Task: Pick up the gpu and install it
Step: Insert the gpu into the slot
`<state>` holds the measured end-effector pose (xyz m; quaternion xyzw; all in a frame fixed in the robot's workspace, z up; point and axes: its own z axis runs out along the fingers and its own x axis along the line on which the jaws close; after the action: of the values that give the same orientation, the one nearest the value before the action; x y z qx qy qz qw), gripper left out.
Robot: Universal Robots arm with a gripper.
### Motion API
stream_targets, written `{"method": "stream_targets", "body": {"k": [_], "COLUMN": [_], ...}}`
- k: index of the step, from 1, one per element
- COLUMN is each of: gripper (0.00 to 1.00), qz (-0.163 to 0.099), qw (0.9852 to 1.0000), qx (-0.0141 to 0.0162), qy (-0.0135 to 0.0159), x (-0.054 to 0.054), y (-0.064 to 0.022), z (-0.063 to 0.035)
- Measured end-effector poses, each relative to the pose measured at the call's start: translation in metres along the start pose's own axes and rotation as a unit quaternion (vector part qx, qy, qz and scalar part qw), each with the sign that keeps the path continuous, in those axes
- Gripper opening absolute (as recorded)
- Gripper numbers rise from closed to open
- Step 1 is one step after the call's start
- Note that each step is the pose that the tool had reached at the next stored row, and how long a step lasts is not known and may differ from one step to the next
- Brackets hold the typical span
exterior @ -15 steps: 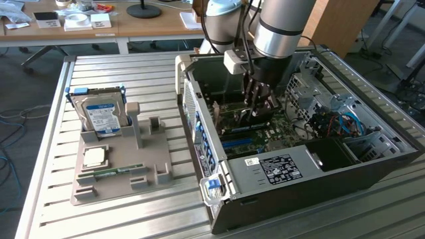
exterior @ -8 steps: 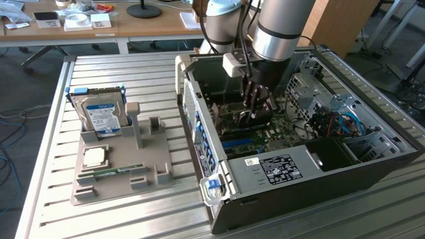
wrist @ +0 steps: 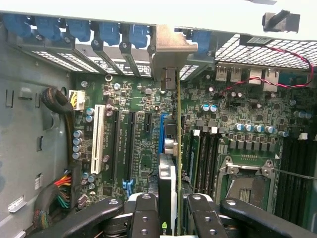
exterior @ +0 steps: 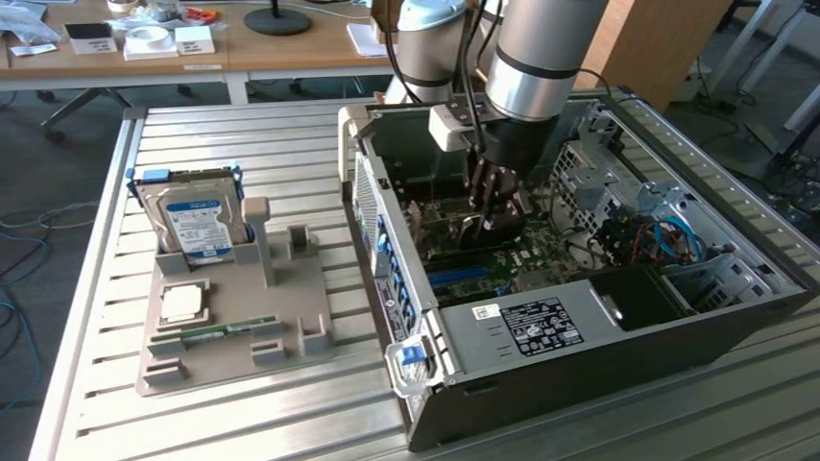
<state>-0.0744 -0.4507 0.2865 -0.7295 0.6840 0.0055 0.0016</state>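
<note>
The gpu (wrist: 168, 183) stands edge-on between my fingers (wrist: 144, 218), low inside the open computer case (exterior: 577, 317). My gripper (wrist: 172, 213) is shut on its upper edge. The card's lower edge lies along the blue slot (wrist: 161, 134) on the green motherboard (wrist: 138, 148), and its metal bracket (wrist: 171, 49) sits against the case's rear slot openings. Whether the card is fully seated I cannot tell. In the exterior view, my gripper (exterior: 494, 216) reaches straight down into the case with the gpu (exterior: 451, 229) under it.
A grey holder (exterior: 244, 327) on the slatted table at the exterior view's left carries a silver hard drive (exterior: 192, 226), a square chip (exterior: 183, 303) and a green memory stick (exterior: 211, 333). Coloured cables (exterior: 654, 235) and the CPU socket (wrist: 245, 183) lie nearby inside the case.
</note>
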Motion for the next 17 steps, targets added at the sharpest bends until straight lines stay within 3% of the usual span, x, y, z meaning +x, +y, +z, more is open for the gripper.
{"method": "stream_targets", "body": {"k": [17], "gripper": [0.27], "qz": [0.003], "qw": [1.0], "qx": [0.0], "qy": [0.0], "x": [0.0035], "y": [0.0004], "z": [0.0014]}}
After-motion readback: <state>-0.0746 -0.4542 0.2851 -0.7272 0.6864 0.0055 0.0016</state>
